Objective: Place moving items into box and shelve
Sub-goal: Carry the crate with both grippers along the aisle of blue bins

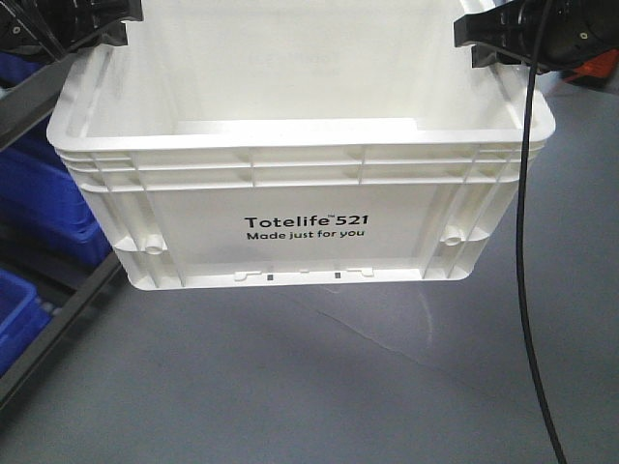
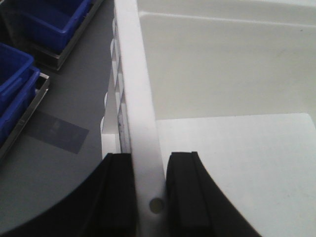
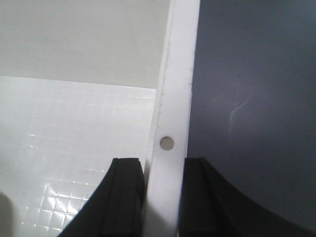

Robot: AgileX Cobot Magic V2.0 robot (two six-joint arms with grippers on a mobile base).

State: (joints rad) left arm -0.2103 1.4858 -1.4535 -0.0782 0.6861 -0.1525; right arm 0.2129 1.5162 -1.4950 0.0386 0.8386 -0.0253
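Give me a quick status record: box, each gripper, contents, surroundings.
box: cream-white, upright, appears held clear of the grey floor
left gripper: shut on the box's left rim
right gripper: shut on the box's right rim
contents: no items in the interior parts that show
surroundings: blue bins to the left of the box

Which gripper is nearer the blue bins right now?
Left. The left gripper clamps the box rim facing the blue bins; the right gripper clamps the opposite rim, farther off.
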